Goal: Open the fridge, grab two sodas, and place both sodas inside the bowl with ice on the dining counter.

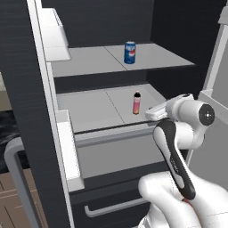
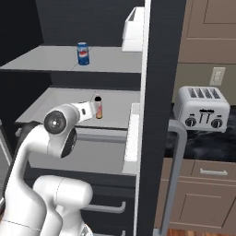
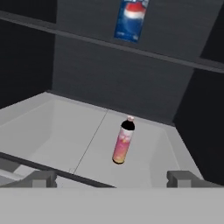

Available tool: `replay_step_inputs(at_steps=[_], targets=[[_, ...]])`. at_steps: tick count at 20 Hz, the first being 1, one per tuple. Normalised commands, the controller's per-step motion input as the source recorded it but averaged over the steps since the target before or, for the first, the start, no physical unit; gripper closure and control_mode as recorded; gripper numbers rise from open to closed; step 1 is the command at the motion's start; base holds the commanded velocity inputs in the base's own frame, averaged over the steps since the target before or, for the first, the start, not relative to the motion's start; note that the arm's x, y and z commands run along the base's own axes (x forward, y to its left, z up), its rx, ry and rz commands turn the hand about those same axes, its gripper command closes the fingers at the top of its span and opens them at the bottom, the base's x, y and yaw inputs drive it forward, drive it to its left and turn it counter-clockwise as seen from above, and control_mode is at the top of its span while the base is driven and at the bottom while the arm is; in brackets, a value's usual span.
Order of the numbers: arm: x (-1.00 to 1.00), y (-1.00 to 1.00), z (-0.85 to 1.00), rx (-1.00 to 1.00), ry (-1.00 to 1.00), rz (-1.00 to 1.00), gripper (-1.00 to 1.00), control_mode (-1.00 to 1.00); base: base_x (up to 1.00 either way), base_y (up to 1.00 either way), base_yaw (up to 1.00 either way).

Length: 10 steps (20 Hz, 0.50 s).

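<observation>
Hand view puts your hand (image 3: 111,178) at the front edge of the lower shelf, its two dark fingertips (image 3: 41,178) set wide apart and holding nothing. Just beyond it, upright on that light grey lower shelf (image 3: 57,131), stands the small dark-necked bottle with a pink label (image 3: 122,142), lined up between the fingertips but not touching them. From the left base view you see the hand (image 1: 153,112) reaching in from the right, with the bottle (image 1: 137,103) just to its left. Higher up, on the light grey upper shelf (image 1: 89,60), the small blue can with a red-and-white logo (image 1: 129,52) stands upright, about as far back as the bottle. Both sit inside the tall black fridge (image 1: 107,18), whose doors stand open. Right of the fridge, in the right base view, a silver four-slot toaster (image 2: 201,108) rests on a dark marble counter (image 2: 203,145) above brown cabinets (image 2: 205,198).
</observation>
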Motion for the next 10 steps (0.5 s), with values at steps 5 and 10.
replay_step_inputs(at_steps=[5, 10], targets=[[0.26, 0.00, -0.13, 0.06, -0.03, 0.00, -1.00, -1.00, 0.00, 0.00, 0.00], [0.08, -0.01, -0.07, 0.10, -0.01, 0.00, -1.00, -1.00, 0.00, 0.00, 0.00]])
